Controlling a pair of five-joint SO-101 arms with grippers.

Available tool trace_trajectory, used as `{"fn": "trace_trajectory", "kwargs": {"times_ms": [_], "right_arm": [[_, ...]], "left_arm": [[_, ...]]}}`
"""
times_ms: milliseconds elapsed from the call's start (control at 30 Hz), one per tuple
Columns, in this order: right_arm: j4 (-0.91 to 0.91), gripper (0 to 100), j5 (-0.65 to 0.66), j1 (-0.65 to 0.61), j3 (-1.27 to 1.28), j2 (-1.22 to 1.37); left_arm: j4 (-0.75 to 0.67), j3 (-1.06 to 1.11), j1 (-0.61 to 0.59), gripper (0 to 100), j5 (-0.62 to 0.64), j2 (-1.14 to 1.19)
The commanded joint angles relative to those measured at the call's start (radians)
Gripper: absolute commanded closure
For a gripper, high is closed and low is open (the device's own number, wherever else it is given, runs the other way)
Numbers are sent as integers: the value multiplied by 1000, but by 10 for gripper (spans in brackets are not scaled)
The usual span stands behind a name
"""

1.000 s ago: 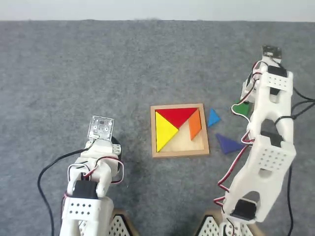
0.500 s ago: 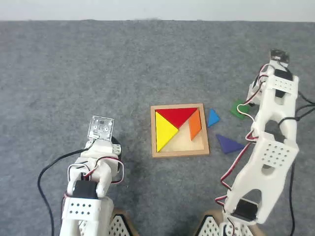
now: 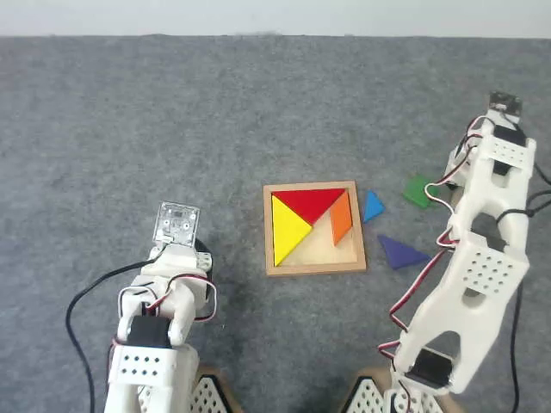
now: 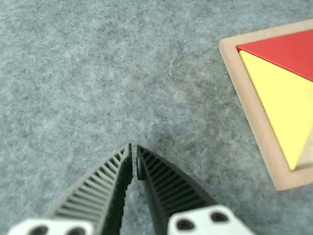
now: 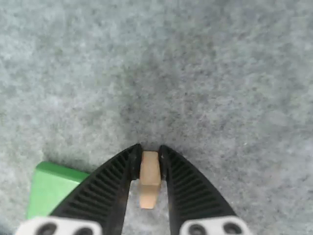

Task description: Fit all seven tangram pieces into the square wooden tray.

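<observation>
The square wooden tray (image 3: 313,268) lies mid-table and holds a red triangle (image 3: 308,202), a yellow triangle (image 3: 288,228) and an orange parallelogram (image 3: 342,217). Just right of it on the carpet are a small blue triangle (image 3: 373,206), a purple triangle (image 3: 400,251) and a green square (image 3: 419,191). My right gripper (image 5: 149,149) is shut on a small pale wooden piece (image 5: 149,178), just above the carpet, with the green square (image 5: 54,188) close beside it. My left gripper (image 4: 133,149) is shut with nothing in it, low over the carpet left of the tray (image 4: 254,117).
Grey carpet covers the whole table. The right arm (image 3: 482,258) stands tall along the right edge, beside the loose pieces. The left arm (image 3: 168,292) sits at the near left. A pale wall edge runs along the far side.
The right arm has swung to the right, away from the tray, uncovering the green square. The left arm has not moved.
</observation>
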Motion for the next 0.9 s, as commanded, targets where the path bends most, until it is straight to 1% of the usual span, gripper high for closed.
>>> {"fn": "trace_trajectory", "kwargs": {"times_ms": [0,133,333,400,500,600,667,767,867], "right_arm": [[73,982,-5,-15,-35,-62],[186,983,-5,-91,-46,-188],[375,983,-6,-300,-46,-371],[417,983,-11,-375,-46,-415],[423,991,-18,-472,-14,-478],[360,990,-18,-573,110,-572],[277,990,-18,-639,258,-662],[81,990,-15,-716,537,-828],[-105,990,-9,-753,756,-932]], "left_arm": [[0,-19,-3,986,6,-12],[0,-19,-3,986,6,-12],[0,-19,-3,986,6,-12],[0,-19,-3,986,6,-12],[0,-19,-3,986,6,-12],[0,-19,-3,986,6,-12],[0,-19,-3,986,6,-12],[0,-19,-3,986,6,-12],[0,-19,-3,986,6,-12]]}}
